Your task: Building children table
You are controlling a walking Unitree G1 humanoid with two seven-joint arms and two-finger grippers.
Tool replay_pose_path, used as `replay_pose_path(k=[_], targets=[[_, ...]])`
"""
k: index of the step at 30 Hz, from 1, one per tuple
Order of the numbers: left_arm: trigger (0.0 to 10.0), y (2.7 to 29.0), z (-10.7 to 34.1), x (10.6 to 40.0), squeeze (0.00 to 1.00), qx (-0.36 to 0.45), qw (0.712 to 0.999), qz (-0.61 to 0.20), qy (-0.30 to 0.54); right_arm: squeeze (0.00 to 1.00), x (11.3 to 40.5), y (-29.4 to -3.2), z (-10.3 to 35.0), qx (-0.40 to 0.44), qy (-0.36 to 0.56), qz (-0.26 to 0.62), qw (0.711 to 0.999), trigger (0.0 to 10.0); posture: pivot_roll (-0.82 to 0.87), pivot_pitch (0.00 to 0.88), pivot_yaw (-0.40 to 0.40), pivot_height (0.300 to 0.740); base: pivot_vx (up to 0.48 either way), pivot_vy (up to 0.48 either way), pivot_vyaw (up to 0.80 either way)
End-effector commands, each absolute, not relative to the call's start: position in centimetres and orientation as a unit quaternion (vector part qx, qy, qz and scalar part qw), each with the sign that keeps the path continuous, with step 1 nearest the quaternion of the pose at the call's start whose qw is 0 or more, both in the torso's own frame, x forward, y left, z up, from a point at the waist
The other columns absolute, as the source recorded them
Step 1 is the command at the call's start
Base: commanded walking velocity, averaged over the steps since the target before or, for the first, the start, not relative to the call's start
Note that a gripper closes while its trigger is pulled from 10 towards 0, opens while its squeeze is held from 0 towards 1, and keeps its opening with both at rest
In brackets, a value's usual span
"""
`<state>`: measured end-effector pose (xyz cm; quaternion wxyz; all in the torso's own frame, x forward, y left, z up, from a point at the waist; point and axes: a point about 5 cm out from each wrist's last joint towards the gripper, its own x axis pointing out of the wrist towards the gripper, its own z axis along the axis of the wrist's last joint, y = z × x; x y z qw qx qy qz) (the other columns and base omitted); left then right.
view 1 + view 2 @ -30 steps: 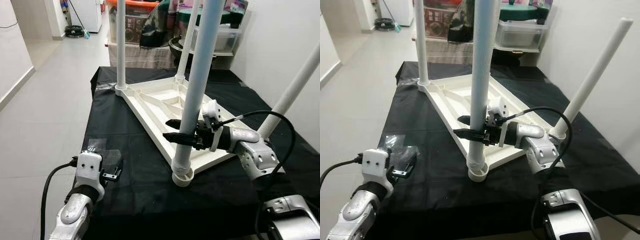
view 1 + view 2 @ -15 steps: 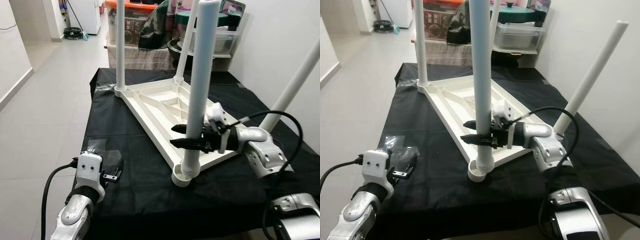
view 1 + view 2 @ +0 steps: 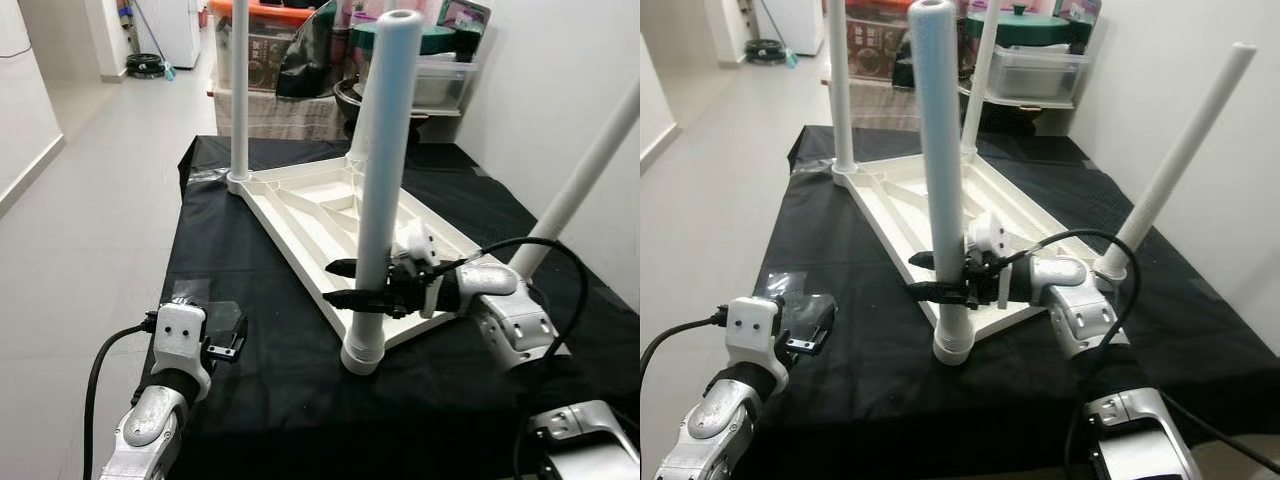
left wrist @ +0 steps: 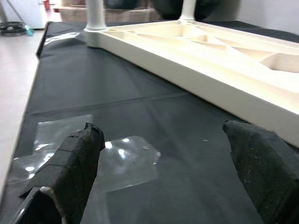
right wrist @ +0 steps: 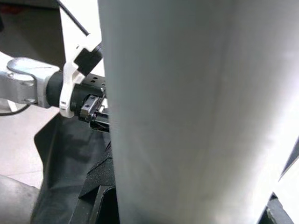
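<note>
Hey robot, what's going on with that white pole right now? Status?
Right gripper clamped on near table leg, upright in corner socket of upturned tabletop. Left gripper open, idle over plastic bag. Nothing blocking.

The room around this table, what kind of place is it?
Probably a home, in a hallway or storage corner. A pale tiled floor runs back to a white appliance, and lidded plastic storage bins are stacked behind the black-covered work table.
</note>
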<state>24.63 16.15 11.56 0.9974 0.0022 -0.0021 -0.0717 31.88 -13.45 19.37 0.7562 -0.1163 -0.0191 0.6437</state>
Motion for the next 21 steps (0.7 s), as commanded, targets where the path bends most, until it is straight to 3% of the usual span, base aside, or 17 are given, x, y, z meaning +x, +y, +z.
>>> replay_pose_path(k=[1,2,3,5,6,11,19,21], targets=[[10.0,16.0,11.0,24.5,0.00,-0.002,0.998,-0.070,0.006,0.00,31.1,-12.5,17.4,-0.095,0.018,0.662,0.743,10.0,0.04,0.000,-0.128,0.740,0.000,0.000,0.00],[10.0,16.0,11.0,24.5,0.00,-0.002,0.998,-0.070,0.006,0.00,31.1,-12.5,17.4,-0.095,0.018,0.662,0.743,10.0,0.04,0.000,-0.128,0.740,0.000,0.000,0.00],[10.0,16.1,11.0,24.5,0.00,-0.006,0.998,-0.068,0.007,0.00,30.8,-12.2,17.8,-0.042,0.018,0.666,0.745,10.0,0.04,0.000,-0.131,0.740,0.000,0.000,0.00],[10.0,16.1,11.0,24.5,0.00,-0.006,0.998,-0.068,0.007,0.00,30.8,-12.2,17.8,-0.042,0.018,0.666,0.745,10.0,0.04,0.000,-0.131,0.740,0.000,0.000,0.00],[10.0,16.1,10.9,24.5,0.00,-0.009,0.998,-0.066,0.009,0.00,30.6,-11.6,18.9,0.059,0.008,0.659,0.749,10.0,0.04,0.000,-0.131,0.740,0.000,0.000,0.00],[10.0,16.0,10.9,24.5,0.00,-0.009,0.998,-0.068,0.010,0.00,30.2,-11.4,18.6,0.099,0.010,0.652,0.752,10.0,0.04,0.000,-0.120,0.740,0.000,0.000,0.00],[10.0,16.1,10.9,24.8,0.00,-0.005,0.998,-0.070,0.010,0.00,29.4,-11.4,17.9,0.099,0.016,0.651,0.752,10.0,0.03,0.000,-0.115,0.740,0.000,0.000,0.00],[10.0,16.1,10.8,24.8,0.00,-0.002,0.998,-0.069,0.009,0.00,29.4,-11.5,17.0,0.038,0.008,0.639,0.768,10.0,0.03,0.000,-0.114,0.740,0.000,0.000,0.00]])
